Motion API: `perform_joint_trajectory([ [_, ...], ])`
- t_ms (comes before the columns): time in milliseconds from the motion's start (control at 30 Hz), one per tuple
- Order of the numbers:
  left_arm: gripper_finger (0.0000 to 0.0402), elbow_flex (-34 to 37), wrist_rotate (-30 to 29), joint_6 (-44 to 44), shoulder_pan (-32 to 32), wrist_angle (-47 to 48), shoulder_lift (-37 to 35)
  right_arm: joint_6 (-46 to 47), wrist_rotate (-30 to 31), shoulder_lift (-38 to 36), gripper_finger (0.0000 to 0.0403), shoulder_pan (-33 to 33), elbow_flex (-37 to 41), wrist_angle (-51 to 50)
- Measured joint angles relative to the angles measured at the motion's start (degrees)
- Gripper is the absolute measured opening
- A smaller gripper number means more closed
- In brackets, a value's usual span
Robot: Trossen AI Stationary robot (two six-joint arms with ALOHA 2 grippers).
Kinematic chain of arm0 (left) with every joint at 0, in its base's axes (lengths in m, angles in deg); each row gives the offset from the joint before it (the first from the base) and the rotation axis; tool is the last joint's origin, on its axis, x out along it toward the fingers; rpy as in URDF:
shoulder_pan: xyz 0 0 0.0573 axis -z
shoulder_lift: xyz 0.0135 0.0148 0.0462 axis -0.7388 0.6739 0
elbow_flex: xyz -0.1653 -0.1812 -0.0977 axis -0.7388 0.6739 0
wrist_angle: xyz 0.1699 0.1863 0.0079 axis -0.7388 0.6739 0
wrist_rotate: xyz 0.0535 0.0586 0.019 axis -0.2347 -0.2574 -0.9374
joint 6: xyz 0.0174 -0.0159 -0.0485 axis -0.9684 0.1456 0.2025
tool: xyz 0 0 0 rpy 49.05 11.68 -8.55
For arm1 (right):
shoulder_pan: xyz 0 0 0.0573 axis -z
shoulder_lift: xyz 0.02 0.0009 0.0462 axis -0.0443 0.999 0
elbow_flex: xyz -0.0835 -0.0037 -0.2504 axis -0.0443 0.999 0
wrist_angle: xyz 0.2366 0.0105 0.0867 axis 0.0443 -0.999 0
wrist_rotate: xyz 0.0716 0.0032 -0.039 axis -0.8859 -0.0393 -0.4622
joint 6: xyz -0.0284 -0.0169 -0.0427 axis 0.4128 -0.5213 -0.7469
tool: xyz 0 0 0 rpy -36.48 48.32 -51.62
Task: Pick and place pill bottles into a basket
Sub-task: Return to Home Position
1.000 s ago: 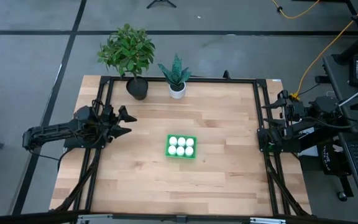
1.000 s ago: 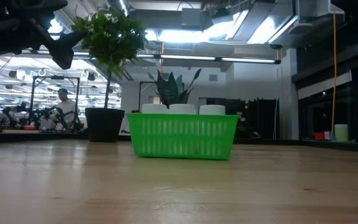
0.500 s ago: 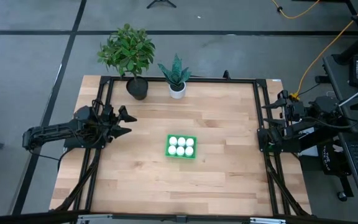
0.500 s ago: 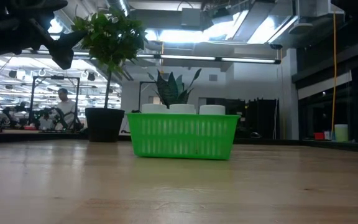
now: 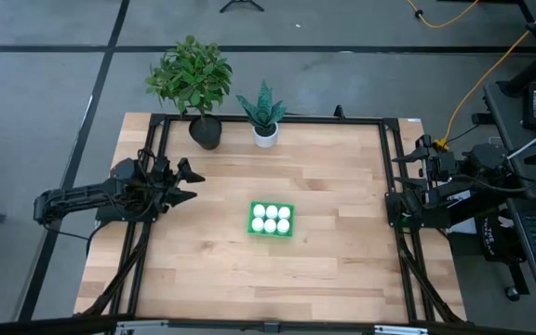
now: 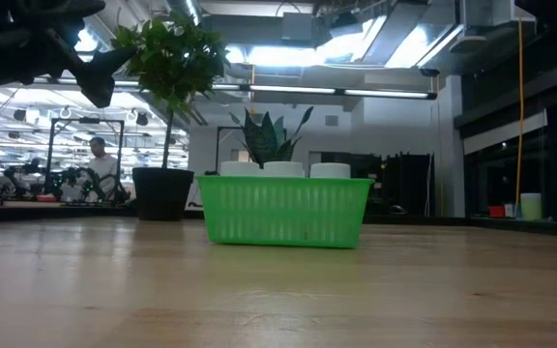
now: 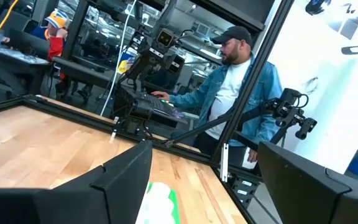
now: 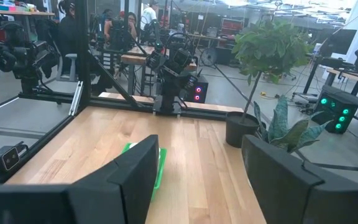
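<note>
The green basket (image 5: 271, 220) stands on the middle of the table, and the white pill bottles (image 5: 271, 217) stand upright in it. In the low view their caps (image 6: 283, 169) show above the basket's rim (image 6: 284, 181). My left gripper (image 5: 190, 182) is open and empty, raised above the table's left side, left of the basket. It also shows in the low view (image 6: 93, 70) and in the left wrist view (image 7: 207, 186). My right gripper (image 8: 204, 180) is open and empty at the table's right edge (image 5: 398, 207).
A leafy plant in a dark pot (image 5: 194, 82) and a spiky plant in a white pot (image 5: 264, 116) stand at the table's far edge. A black frame (image 5: 384, 149) runs around the table. A person (image 7: 235, 87) stands beyond the table's right side.
</note>
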Motion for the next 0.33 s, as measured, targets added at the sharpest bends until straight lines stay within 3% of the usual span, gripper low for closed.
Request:
perform_joint_trajectory([
  [333,0.0283,0.0,0.0,0.0,0.0,0.0,0.0,0.0,0.0,0.0,0.0233,0.0,0.0,0.0],
])
